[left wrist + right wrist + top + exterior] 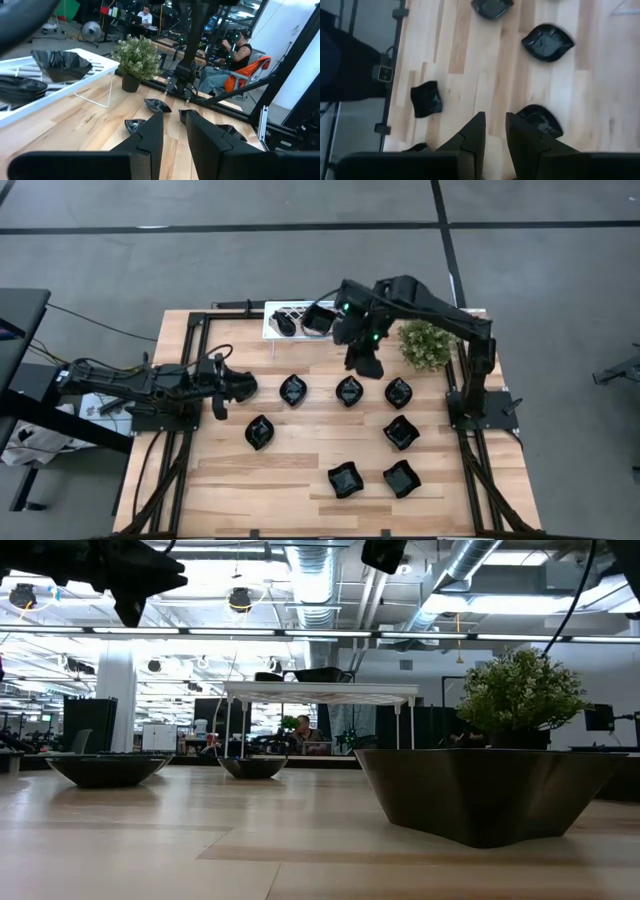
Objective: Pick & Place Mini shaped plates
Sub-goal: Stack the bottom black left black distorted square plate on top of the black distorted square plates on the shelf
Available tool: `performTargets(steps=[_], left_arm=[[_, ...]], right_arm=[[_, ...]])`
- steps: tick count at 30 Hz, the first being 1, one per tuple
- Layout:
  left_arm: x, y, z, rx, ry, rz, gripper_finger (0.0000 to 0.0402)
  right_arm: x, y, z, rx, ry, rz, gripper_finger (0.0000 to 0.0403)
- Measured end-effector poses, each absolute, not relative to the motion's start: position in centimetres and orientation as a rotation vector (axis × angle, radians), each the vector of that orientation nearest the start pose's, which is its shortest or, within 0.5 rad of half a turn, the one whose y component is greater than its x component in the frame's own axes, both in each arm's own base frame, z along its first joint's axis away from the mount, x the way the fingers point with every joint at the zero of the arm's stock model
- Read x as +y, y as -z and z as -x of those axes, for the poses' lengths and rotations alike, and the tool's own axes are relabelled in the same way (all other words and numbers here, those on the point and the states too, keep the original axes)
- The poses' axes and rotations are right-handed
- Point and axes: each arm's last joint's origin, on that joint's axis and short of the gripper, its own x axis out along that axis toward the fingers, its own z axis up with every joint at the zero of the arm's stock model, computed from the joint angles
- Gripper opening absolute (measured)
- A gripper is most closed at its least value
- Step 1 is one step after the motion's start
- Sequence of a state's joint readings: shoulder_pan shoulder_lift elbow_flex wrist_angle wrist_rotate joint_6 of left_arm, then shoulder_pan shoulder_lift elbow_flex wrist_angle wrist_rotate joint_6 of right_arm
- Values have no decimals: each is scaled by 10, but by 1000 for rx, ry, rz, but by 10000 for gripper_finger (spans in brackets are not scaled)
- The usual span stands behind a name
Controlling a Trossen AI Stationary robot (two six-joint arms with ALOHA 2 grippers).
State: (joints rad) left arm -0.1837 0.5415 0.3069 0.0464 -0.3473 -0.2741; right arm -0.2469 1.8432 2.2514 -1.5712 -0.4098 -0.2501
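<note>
Several glossy black mini shaped plates lie spread over the wooden table, among them one (293, 390) in front of my left gripper (250, 388) and one (350, 391) just below my right gripper (365, 368). Two more plates (285, 323) rest on the white rack (272, 330) at the back. My left gripper (174, 114) hovers well above the table at the left, its fingers a narrow gap apart and empty. My right gripper (495, 116) hangs above the table's middle, pointing down beside a plate (540, 120), also narrowly open and empty.
A potted green plant (425, 345) stands at the back right, next to the right arm's base. The low view has a large plate (490, 790) close to the camera. A person (240, 55) sits beyond the table's far side.
</note>
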Motion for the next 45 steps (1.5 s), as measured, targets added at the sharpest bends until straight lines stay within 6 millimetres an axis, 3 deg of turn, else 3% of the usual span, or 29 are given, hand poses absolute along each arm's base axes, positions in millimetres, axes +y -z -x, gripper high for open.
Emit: performTargets(steps=[10, 21, 27, 36, 45], left_arm=[[-14, -226, -127, 146, -186, 240, 86], [-15, -220, -126, 211, -140, 237, 86], [-16, -220, -126, 224, -110, 235, 86], [-17, -219, -126, 235, -60, 242, 86], [-17, -219, -126, 235, -61, 243, 86]], right_arm=[[-20, -393, -343, 1184, -314, -216, 71], [48, -331, -354, 1363, -292, -242, 71], [80, -303, -351, 1430, -219, -229, 71], [114, -292, -339, 1473, -176, -170, 71], [129, -293, -344, 1380, -163, -143, 71]])
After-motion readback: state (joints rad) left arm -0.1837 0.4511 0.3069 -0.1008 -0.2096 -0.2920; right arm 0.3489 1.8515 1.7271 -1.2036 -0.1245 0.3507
